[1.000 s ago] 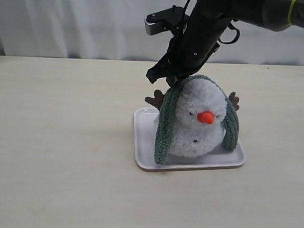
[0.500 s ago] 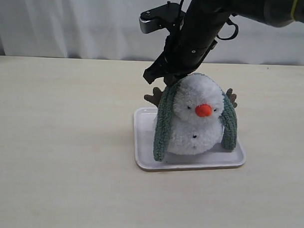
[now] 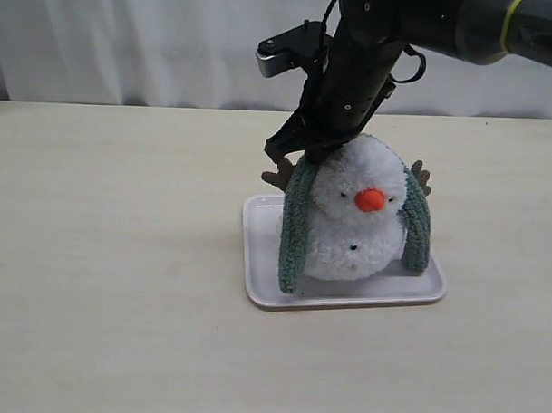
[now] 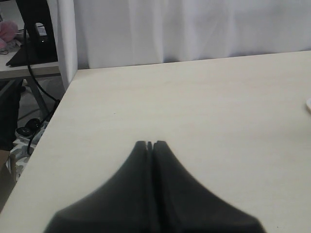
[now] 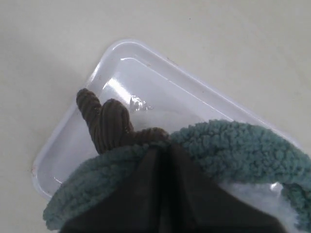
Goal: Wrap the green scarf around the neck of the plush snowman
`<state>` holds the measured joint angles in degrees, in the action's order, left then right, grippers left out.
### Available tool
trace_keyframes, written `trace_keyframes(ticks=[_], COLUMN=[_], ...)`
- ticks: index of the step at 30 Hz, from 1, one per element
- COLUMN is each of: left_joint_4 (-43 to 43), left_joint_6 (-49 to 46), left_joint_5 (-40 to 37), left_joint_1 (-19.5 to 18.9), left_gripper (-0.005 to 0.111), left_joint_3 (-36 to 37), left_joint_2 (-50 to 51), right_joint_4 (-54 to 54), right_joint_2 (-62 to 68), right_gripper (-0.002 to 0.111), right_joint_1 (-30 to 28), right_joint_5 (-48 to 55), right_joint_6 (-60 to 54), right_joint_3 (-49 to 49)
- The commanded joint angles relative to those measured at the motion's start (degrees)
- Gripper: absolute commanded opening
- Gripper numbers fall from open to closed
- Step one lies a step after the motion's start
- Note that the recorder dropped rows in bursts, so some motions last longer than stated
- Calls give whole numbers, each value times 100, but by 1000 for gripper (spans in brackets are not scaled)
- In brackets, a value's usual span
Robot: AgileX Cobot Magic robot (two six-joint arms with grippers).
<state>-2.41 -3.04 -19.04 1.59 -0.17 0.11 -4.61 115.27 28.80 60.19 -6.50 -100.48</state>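
Exterior view: 1 white tray [image 3: 345, 300] on a tan table [image 3: 120, 255] holds 1 snowman [image 3: 357, 218], upright, with 1 green scarf [image 3: 296, 225] draped over its head, ends hanging down both sides. The right gripper [image 5: 163, 145], jaws pressed together, meets the scarf behind the head. The left gripper [image 4: 149, 143], jaws pressed together, hangs above the table.

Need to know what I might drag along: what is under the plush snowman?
A white tray on the table; the plush snowman sits on it, and both ends of the green scarf hang down to it. The tray's middle is hidden beneath the plush.
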Motion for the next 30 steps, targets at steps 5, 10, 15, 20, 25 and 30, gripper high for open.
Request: trace_keyframes(ticks=[5, 10, 15, 20, 25, 30], left_joint_4=[12, 12, 12, 12, 12, 12], left_joint_6=[14, 14, 14, 14, 14, 14], left_joint_5=[44, 44, 44, 44, 44, 44], left_joint_1=[-6, -6, -6, -6, -6, -6], left_gripper=[0, 0, 0, 0, 0, 0], left_joint_3=[17, 17, 17, 17, 17, 17], left_joint_2=[-11, -11, -11, -11, -11, -11], right_joint_4=[-61, -61, 5, 201, 201, 161], right_joint_2=[149, 185, 215, 215, 225, 277], right_gripper=[4, 4, 4, 4, 4, 4], right_joint_1=[5, 5, 5, 5, 5, 5], right_joint_5=[288, 426, 355, 157, 97, 88], right_joint_6=[6, 6, 6, -27, -27, -27], right_joint_3=[10, 10, 10, 10, 10, 10])
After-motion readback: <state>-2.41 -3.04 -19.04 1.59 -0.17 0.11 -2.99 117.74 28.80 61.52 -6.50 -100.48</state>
